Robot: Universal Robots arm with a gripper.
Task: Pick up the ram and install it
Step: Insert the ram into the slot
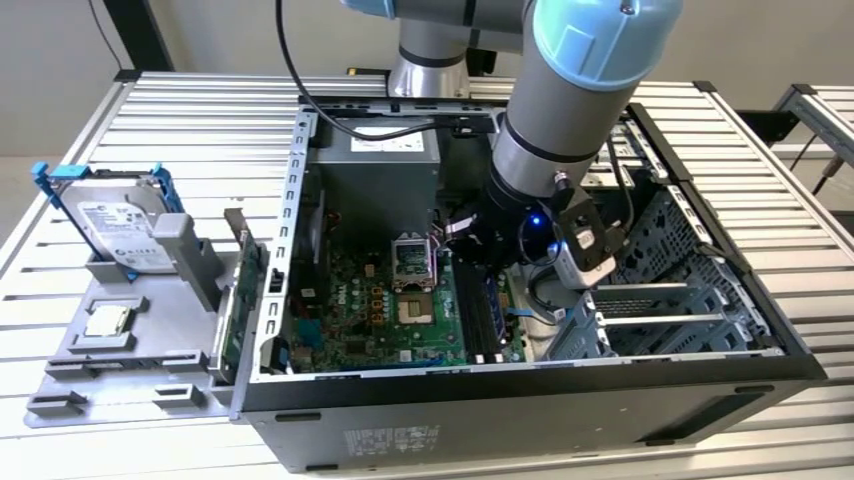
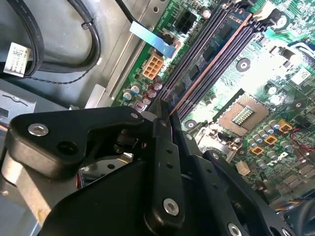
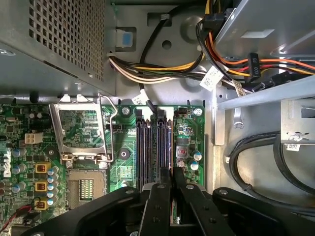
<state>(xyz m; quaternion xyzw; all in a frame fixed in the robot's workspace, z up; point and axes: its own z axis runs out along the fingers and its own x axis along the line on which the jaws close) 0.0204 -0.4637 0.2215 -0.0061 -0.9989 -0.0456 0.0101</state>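
Note:
My gripper [image 1: 491, 258] is down inside the open computer case [image 1: 300, 200], over the memory slots [image 3: 147, 147] of the green motherboard [image 1: 387, 320]. The ram [image 2: 211, 49], a thin blue board with a copper edge, runs along one slot. In both wrist views the black fingers [image 3: 156, 196] stand almost together around its near end, so my gripper [image 2: 165, 115] [image 3: 172, 172] is shut on it. Whether the ram is fully seated in the slot I cannot tell.
The CPU socket [image 3: 83, 132] lies beside the slots. Cable bundles [image 3: 162, 66] and a metal drive cage [image 1: 667, 290] crowd the case. On the exterior view's left a grey tray [image 1: 127, 350] holds a hard drive [image 1: 120, 235]; a green card [image 1: 247, 300] stands upright there.

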